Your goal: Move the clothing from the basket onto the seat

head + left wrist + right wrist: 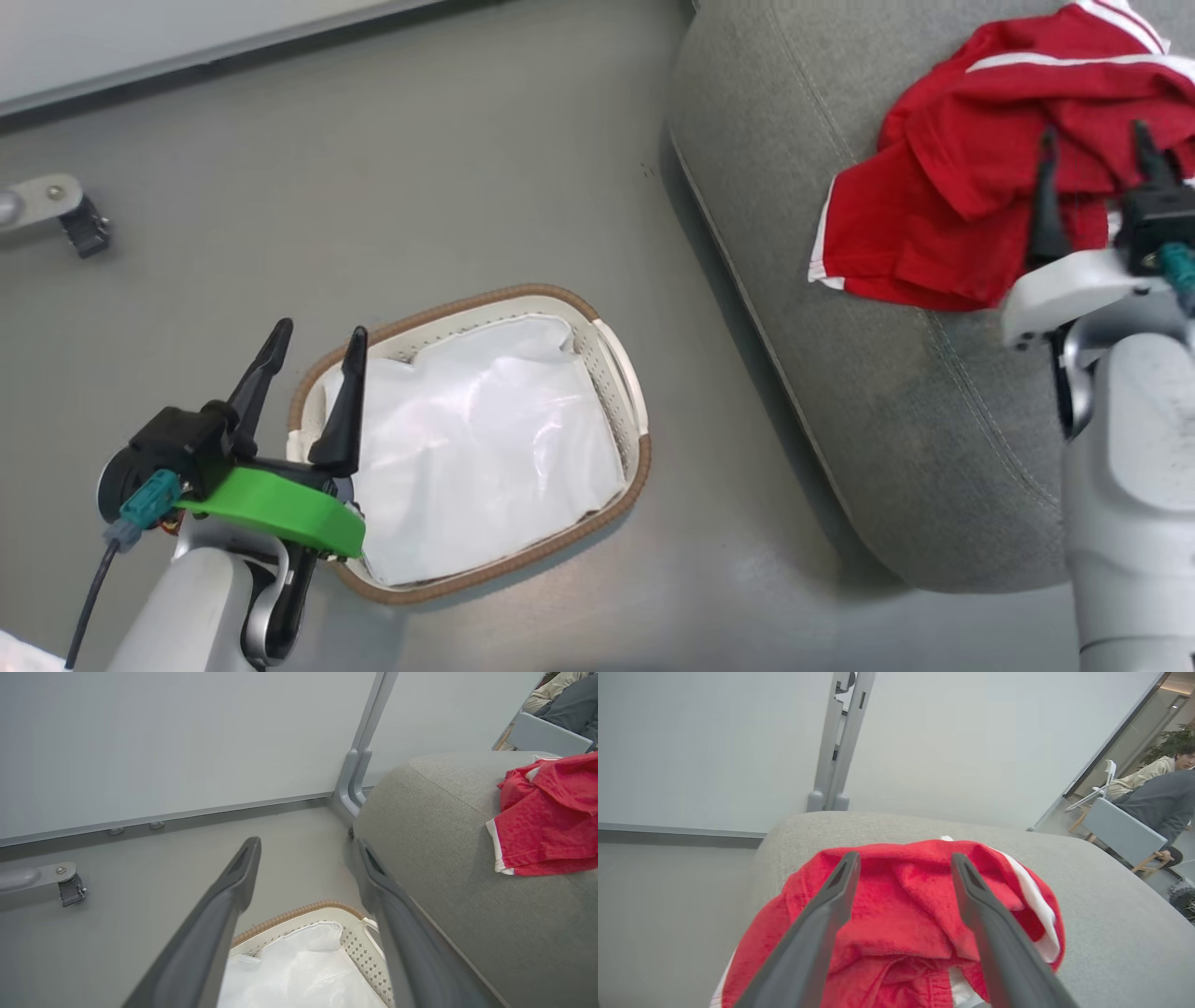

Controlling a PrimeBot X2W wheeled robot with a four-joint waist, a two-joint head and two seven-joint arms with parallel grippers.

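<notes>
The bright red soft fabric clothing with white bands and edge trim (971, 187) lies in a crumpled heap on the large grey woven-fabric upholstered seat (840, 355), near its rounded edge, with one white-trimmed corner reaching toward the seam. The right gripper (1094, 131) hangs over the heap, its two long dark fingers spread apart with nothing pinched between them. In the right wrist view the fingers (822, 914) frame the folds of the clothing (896, 914), and the seat (1111, 905) spreads out behind.

The small oval cream-white perforated plastic basket with a brown woven rim (644, 467) stands on the grey floor (420, 168), apart from the seat. A plain white cloth sheet (485, 448) lines its inside, and no red fabric lies in it. The left gripper (319, 331) hovers above the basket's near end, fingers open and empty.

From the left wrist view the left gripper (307, 844) points over the basket rim (289, 914) and the sheet (299, 970), with the seat (444, 835) and the clothing (546, 821) to the right.
</notes>
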